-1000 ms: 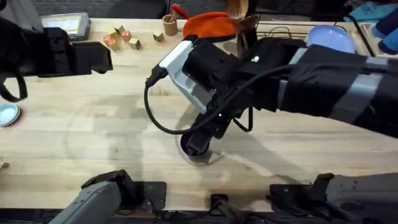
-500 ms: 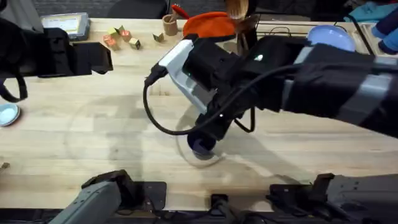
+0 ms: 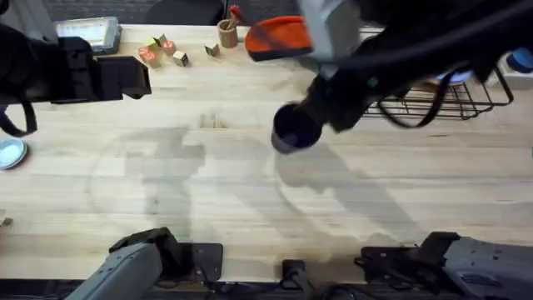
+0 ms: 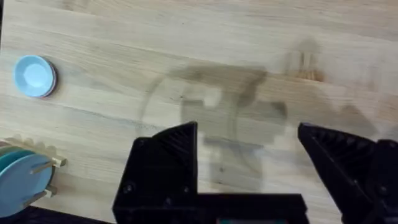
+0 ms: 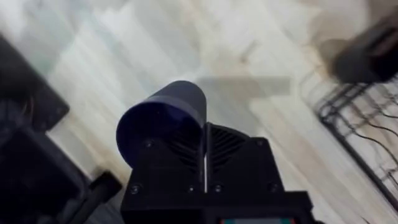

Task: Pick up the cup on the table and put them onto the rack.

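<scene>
The dark navy cup (image 3: pixel 292 129) hangs in the air above the table (image 3: pixel 208 183), roughly upright but tilted with my right gripper (image 3: pixel 321 112) shut on it. In the right wrist view the cup (image 5: pixel 165 124) sticks out past the black fingers (image 5: pixel 186 152), which pinch its rim. The black wire rack (image 3: pixel 441 96) stands at the back right, partly hidden by the right arm; its wires (image 5: pixel 357 124) also show in the right wrist view. High over the table's left side, my left gripper (image 4: pixel 249 158) stands open and holds nothing.
Small wooden blocks (image 3: pixel 162 50) and a tan wooden cup (image 3: pixel 227 33) sit at the back, beside an orange object (image 3: pixel 275 37). A small blue dish (image 3: pixel 10 154) lies at the left edge, and teal plates (image 4: pixel 22 171) stand in a wooden holder.
The right arm has lifted the cup off the table and swung it up and to the right, toward the rack. The left arm has not moved.
</scene>
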### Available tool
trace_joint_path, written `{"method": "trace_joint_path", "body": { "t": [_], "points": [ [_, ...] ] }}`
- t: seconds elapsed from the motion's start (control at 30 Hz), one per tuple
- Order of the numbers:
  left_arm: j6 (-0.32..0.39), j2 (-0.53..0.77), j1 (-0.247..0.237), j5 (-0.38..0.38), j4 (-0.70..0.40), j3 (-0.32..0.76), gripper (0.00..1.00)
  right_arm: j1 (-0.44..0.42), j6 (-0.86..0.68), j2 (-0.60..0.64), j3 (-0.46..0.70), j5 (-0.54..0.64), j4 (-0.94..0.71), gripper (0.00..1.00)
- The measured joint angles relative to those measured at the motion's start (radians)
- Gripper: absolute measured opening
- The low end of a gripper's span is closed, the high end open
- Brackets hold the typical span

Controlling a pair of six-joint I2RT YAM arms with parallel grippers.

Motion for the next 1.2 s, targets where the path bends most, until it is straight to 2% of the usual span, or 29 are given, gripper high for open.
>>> {"method": "trace_joint_path", "body": {
  "t": [0.03,0.27,0.47,0.5,0.57,0.83,1.2],
  "points": [
    [0.000,0.000,0.000,0.000,0.002,0.000,0.993,-0.065,0.000,-0.008,0.038,0.004,-0.002,0.032],
    [0.000,0.000,0.000,0.000,0.002,0.000,0.993,-0.253,0.000,-0.024,0.135,0.008,-0.004,0.032],
    [0.000,0.000,0.000,0.000,0.002,0.000,0.993,-0.435,0.000,-0.029,0.167,0.009,0.010,0.032],
    [0.000,0.000,0.000,0.000,0.002,0.000,0.993,-0.514,0.000,-0.029,0.167,0.011,0.029,0.031],
    [0.000,0.000,0.000,0.000,0.002,0.000,0.993,-0.555,0.000,-0.029,0.167,0.012,0.055,0.031],
    [0.000,0.000,0.000,0.000,0.002,0.000,0.993,-0.670,0.000,-0.026,0.167,0.013,0.172,0.030],
    [0.000,0.000,0.000,0.000,0.001,0.000,0.993,-0.681,-0.023,0.143,0.171,0.015,0.188,0.031]
  ]
}}
